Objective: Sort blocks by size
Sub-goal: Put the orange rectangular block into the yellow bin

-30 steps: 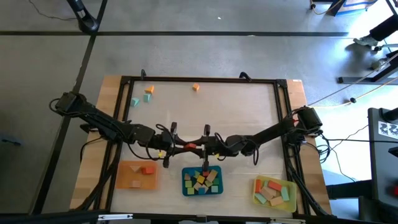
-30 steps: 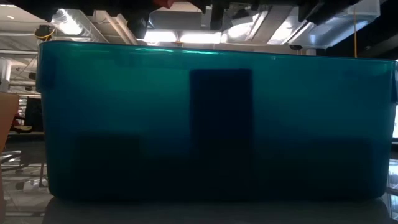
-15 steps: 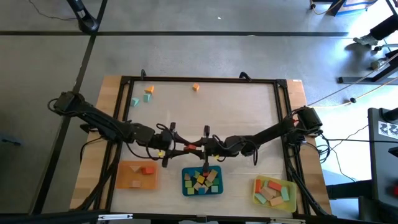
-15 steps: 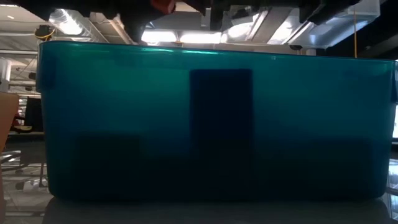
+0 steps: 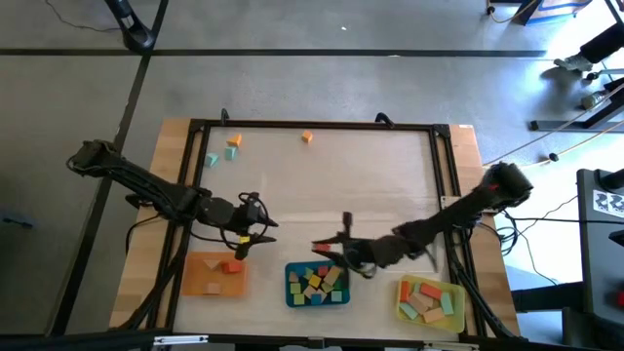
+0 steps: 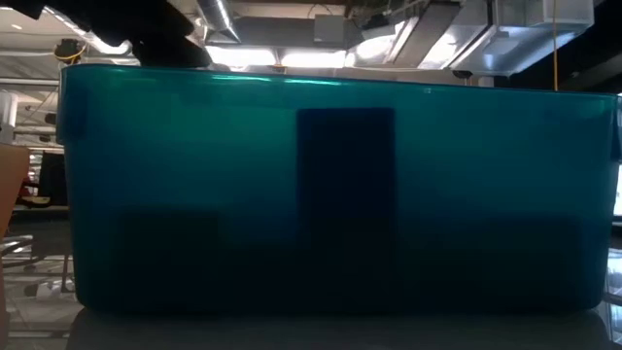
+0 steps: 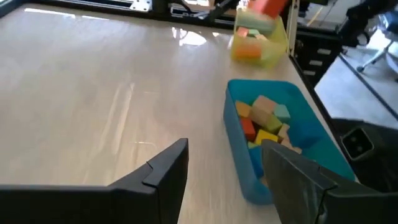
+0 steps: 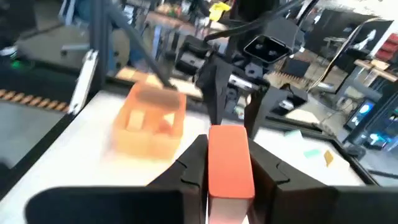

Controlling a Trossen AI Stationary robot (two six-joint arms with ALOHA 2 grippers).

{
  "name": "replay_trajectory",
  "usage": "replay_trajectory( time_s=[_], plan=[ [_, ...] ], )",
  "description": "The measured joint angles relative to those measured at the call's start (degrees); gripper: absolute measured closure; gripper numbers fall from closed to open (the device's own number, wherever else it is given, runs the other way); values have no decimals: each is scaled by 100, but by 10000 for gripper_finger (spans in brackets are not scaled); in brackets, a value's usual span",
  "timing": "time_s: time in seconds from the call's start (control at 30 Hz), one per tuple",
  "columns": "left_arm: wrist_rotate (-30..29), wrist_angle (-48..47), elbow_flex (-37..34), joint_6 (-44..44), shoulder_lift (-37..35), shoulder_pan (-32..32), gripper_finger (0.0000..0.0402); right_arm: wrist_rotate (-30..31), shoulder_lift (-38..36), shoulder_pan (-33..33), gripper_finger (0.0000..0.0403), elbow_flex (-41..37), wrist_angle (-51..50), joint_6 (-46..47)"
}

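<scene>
My right gripper (image 5: 324, 250) is shut on a red block (image 8: 230, 155) and hangs over the far rim of the teal tray (image 5: 292, 292), which holds several mixed blocks (image 7: 264, 121). My left gripper (image 5: 263, 230) stands open with nothing in it, a little to the left, above the table beyond the orange tray (image 5: 202, 278). That tray holds an orange block (image 5: 232, 265) and two tan ones. The yellow tray (image 5: 402, 292) at the near right holds several blocks. Several loose blocks (image 5: 232, 146) lie at the far left, and an orange one (image 5: 307, 137) lies by the far edge. My right gripper pinches the red block by its two long sides (image 8: 214, 168) between the two fingers. The fingers lie about level, pointing toward the table's left, and run along the block, whose free end sticks out past the fingertips. The block is lifted clear of the table and trays.
A black frame (image 5: 312, 125) rims the table. The middle and far right of the tabletop (image 5: 370, 185) are bare white. In the low view the teal tray's wall (image 6: 321, 194) fills almost the whole picture.
The two grippers met over the table's middle with the red block between them. My left gripper has opened, let go of the block and drawn back toward the table's left. My right gripper has carried the block toward the near right, over the teal tray's far rim.
</scene>
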Motion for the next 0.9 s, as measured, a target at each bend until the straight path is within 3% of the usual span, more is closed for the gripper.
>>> replay_trajectory(
  time_s=[0.13, 0.33, 0.5, 0.7, 0.9],
  plan=[
    [-21, 26, -2, 161, 0, -28, 215, 161, -620, 542, 330, 4, -1289, 671],
    [-96, 9, -2, 125, 0, -23, 215, 357, -1380, 1334, 331, 4, -3084, 2706],
    [-96, 9, -2, 120, 0, -25, 215, -123, -1765, 1832, 330, 4, -4514, 5136],
    [-109, 13, -4, 92, 0, -15, 215, -1041, -1769, 2352, 330, -98, -6306, 8866],
    [-111, 31, -4, -7, 2, -4, 215, -1561, -1749, 2935, 329, -601, -6738, 11123]
  ],
)
